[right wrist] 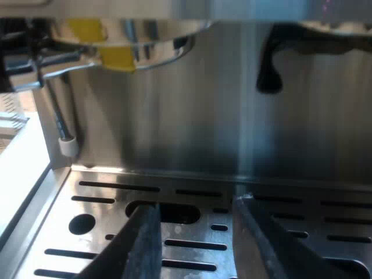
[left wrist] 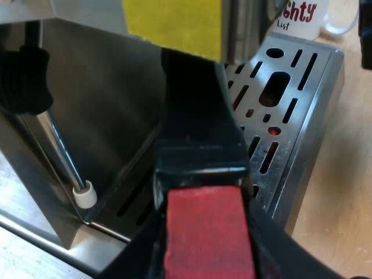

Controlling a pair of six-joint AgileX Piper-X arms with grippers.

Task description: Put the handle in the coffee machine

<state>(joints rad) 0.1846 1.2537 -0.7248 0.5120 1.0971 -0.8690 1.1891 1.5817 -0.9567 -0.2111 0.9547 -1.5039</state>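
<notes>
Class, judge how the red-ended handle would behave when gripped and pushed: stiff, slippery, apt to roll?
Probably stiff: the handle looks thick and solid. Its red end seems matte, so unlikely to slip in the left gripper. Flat sides suggest it would not roll.

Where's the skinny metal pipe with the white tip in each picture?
Left wrist view: the pipe slants down along the machine, its white tip just above a corner of the slotted tray, near the red-ended handle.
Right wrist view: the pipe hangs by the machine's shiny wall, its white tip above the tray's corner.
Shared landmark: the slotted tray.
</notes>
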